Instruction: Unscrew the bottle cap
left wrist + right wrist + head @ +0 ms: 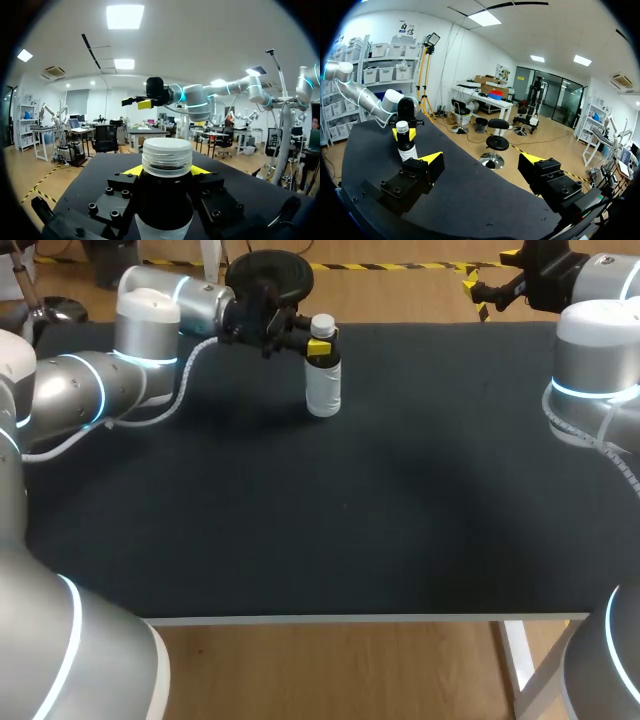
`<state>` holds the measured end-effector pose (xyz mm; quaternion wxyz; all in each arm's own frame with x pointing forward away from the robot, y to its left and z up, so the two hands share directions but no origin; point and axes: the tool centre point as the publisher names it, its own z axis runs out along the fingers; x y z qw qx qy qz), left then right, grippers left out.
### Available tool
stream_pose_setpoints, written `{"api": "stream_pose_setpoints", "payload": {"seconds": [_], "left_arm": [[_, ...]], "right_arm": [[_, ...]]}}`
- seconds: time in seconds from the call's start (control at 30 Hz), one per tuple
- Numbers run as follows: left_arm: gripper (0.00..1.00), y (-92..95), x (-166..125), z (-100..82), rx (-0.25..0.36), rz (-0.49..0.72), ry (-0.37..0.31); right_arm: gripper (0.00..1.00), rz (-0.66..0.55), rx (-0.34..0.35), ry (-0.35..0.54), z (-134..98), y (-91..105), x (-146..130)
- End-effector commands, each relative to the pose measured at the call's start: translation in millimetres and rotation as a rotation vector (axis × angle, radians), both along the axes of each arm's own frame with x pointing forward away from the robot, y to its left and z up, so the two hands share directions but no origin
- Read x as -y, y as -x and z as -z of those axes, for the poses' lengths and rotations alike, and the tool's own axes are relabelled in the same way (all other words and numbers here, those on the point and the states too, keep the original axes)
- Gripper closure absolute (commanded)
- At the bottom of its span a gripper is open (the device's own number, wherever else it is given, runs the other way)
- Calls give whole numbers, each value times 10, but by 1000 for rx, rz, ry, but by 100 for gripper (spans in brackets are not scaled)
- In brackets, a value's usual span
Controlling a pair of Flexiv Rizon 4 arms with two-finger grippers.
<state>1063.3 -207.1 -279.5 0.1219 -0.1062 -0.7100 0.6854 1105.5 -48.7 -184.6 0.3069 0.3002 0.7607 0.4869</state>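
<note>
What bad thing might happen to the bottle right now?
The left gripper holds the bottle just under the cap, high up, so a twist might tip it or spin it whole. The right gripper is open and far away; it could bump the bottle coming over.

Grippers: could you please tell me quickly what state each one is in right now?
Left gripper: closed on the bottle, just below its cap.
Right gripper: open, holding nothing.
</note>
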Motion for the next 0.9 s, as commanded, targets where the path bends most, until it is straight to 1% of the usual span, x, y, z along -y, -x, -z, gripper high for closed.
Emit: {"api": "stream_pose_setpoints", "payload": {"seconds": [0.03,0.33,0.9], "left_arm": [[100,-66,11,32,-1,64,-1],[100,-63,12,34,-1,67,-13],[100,-66,3,21,-7,61,-5]], "right_arm": [[0,-1,0,-1,0,3,5],[0,-1,0,-1,0,3,5],[0,-1,0,-1,0,3,5]]}}
